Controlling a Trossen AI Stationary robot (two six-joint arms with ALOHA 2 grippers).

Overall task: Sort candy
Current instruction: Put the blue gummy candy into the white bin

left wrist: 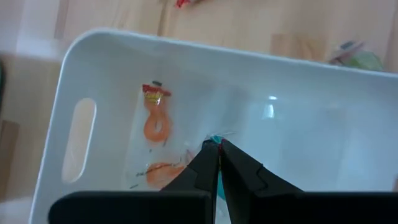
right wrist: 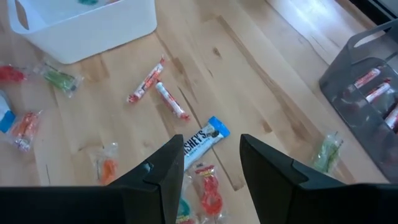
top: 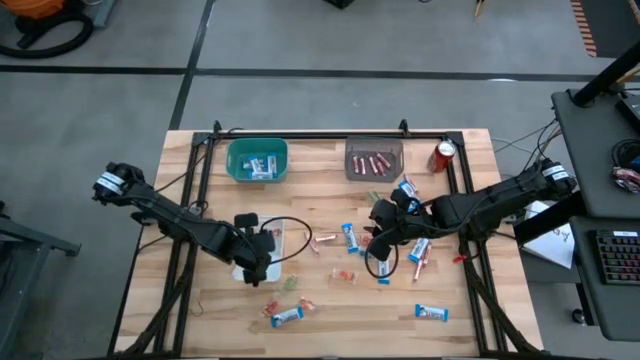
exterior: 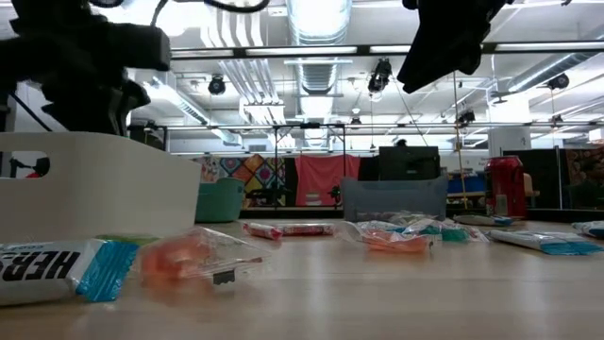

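While open, right hand point(right wrist: 210, 163) hovers above blue-and-white bar point(right wrist: 203, 141).

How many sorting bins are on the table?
3: teal bin at the far edge, left of centre; grey bin to its right along that edge; white bin mid-table, under the left hand.

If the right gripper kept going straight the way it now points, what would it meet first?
Most likely the blue-and-white mini bar lying on the table, which sits right between the open jaws of the right gripper. Depth is hard to judge, so a red candy beside it could be touched too.
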